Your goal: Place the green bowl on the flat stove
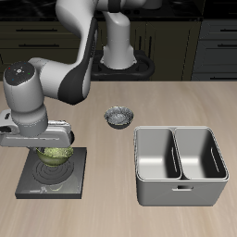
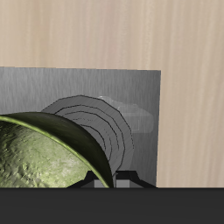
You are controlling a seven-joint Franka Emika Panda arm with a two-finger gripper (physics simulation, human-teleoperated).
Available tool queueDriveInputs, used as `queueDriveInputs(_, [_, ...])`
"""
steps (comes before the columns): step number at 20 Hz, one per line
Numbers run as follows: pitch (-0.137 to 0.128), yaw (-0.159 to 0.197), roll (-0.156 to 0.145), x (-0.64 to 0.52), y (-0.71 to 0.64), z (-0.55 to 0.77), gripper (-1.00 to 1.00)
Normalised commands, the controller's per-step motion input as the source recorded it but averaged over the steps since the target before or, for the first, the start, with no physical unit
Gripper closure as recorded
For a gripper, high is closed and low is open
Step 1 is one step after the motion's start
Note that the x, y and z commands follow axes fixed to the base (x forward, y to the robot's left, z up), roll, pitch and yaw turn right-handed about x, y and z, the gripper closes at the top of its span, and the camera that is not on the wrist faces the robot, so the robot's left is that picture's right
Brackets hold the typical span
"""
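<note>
Green bowl empty, above flat stove

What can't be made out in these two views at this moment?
- Exterior view: the gripper fingers are hidden behind the robot's hand, so the grasp on the green bowl is unclear.
- Both views: whether the bowl touches the flat stove.
- Wrist view: the bowl is cut off by the frame edge.
</note>
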Motion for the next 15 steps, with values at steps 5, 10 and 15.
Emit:
queueDriveInputs(5, [0.032, 0.052, 0.011, -0.06, 0.20, -0.09, -1.00])
queueDriveInputs(10, [-0.016, 0.031, 0.032, -0.10, 0.14, 0.06, -1.00])
queueDriveInputs(15, [-0.019, -0.010, 0.009, -0.10, 0.03, 0.19, -1.00])
